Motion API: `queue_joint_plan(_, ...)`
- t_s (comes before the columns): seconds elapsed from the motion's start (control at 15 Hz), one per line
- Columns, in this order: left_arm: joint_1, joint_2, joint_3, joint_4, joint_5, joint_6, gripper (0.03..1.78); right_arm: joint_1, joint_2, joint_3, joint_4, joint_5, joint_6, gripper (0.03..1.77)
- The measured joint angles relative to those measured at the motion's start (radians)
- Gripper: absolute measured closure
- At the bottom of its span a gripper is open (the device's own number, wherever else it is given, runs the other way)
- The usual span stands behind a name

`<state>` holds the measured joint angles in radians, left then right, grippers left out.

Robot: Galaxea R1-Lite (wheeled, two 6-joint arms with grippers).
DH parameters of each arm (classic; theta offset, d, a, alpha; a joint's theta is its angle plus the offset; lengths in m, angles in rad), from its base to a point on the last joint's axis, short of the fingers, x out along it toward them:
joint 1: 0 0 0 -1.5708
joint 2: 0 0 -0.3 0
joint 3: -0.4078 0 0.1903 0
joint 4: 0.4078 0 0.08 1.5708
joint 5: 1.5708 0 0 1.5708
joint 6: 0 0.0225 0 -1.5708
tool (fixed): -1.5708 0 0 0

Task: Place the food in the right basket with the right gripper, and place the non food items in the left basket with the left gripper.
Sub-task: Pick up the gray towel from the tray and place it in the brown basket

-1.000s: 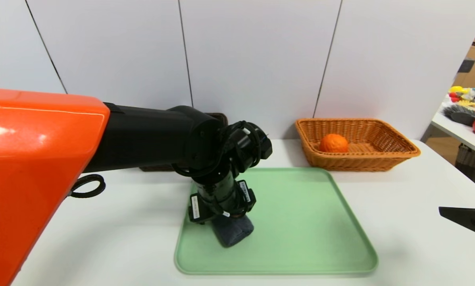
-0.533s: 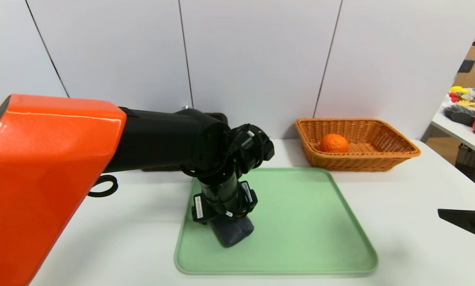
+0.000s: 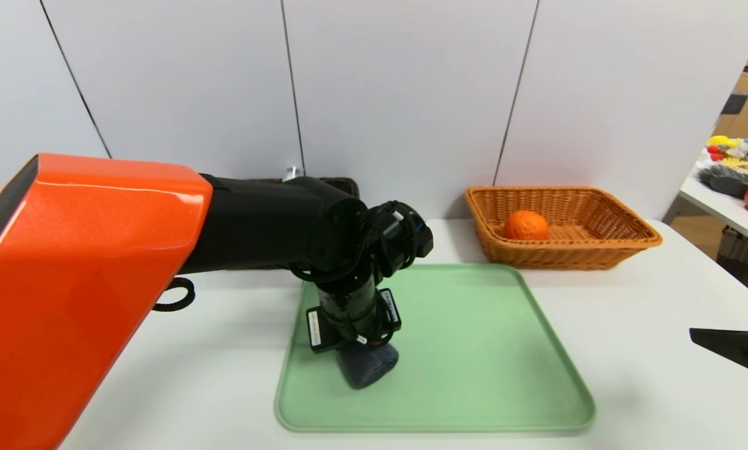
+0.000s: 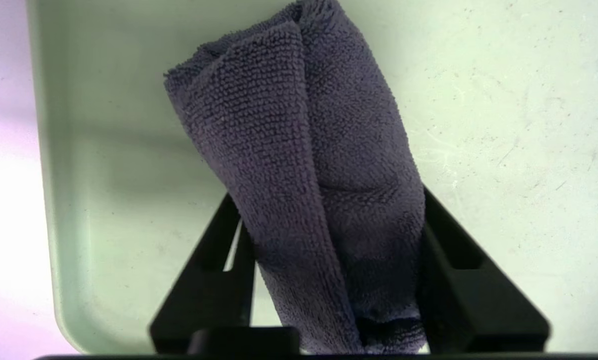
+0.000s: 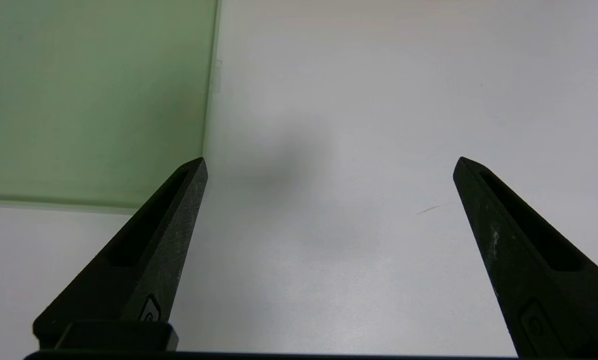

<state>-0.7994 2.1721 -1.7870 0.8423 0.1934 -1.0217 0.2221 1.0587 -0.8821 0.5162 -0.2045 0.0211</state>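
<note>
Head view: my left gripper (image 3: 358, 353) is pointed down over the left part of the green tray (image 3: 448, 362), right at the rolled dark cloth (image 3: 369, 364), which lies on the tray. Orange fruit (image 3: 526, 225) sits in the orange-tan wicker basket (image 3: 564, 254), behind the tray toward the right. Dark brown basket (image 3: 342, 185) is behind my left arm, mostly hidden; a small shiny tip (image 3: 292, 172) pokes up there, can't tell of what. My right gripper, idle, is off the tray's right side over the white table (image 3: 648, 400), only one finger in view.

Left wrist view: cloth runs between my two fingers, one on each flank; jaws closing in on the cloth, not yet clamped on its sides. Tray surface shows around it, with the tray's raised rim near.

Right wrist view: fingers wide apart, nothing between them, bare table below, a corner of the tray beside.
</note>
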Motion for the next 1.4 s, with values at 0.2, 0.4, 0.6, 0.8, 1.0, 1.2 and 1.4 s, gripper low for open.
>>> queue_joint_plan(0.2,0.000,-0.011,-0.006,0.003,0.001,0.006,1.54,0.000,0.000,0.000,0.001,0.000,0.000,0.10)
queue_joint_plan(0.4,-0.001,-0.051,-0.026,0.038,0.000,0.040,1.54,0.000,0.000,0.006,0.001,0.000,0.000,0.10)
queue_joint_plan(0.6,-0.001,-0.109,-0.070,0.077,0.000,0.060,1.54,0.000,-0.001,0.013,0.000,0.001,0.001,0.10)
queue_joint_plan(0.8,0.002,-0.191,-0.105,0.105,0.008,0.084,1.54,0.000,-0.001,0.015,0.000,0.000,0.002,0.10)
queue_joint_plan(1.0,0.091,-0.271,-0.149,0.102,0.050,0.192,1.54,0.000,-0.003,0.009,-0.002,-0.002,0.002,0.10)
queue_joint_plan(1.2,0.244,-0.317,-0.179,0.037,0.092,0.370,1.54,0.000,-0.003,0.005,-0.003,0.000,0.000,0.10)
queue_joint_plan(1.4,0.399,-0.298,-0.183,-0.084,0.101,0.527,1.54,0.001,-0.005,0.005,-0.004,0.000,0.000,0.10)
